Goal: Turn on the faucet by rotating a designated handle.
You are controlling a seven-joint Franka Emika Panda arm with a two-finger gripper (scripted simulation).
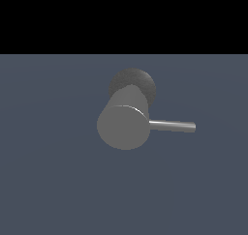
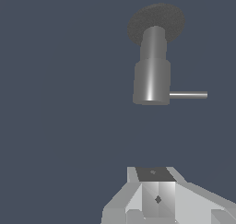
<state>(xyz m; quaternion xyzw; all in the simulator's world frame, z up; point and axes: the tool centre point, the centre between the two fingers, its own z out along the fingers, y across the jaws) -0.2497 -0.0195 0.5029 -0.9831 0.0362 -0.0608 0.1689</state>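
Observation:
The faucet is a thick matte grey cylinder with its flat round end facing the exterior camera and a darker rounded base behind it. The handle, a thin shiny rod, sticks out level toward the exterior view's right. The wrist view shows the faucet from the side, with the handle at its end and the dark base beyond. My gripper appears only in the wrist view, well short of the faucet and touching nothing. Its two fingers meet with no gap, so it is shut. The exterior view does not show the arm.
A flat slate-blue floor surrounds the faucet on all sides. A black band fills the top of the exterior view. No other objects are visible.

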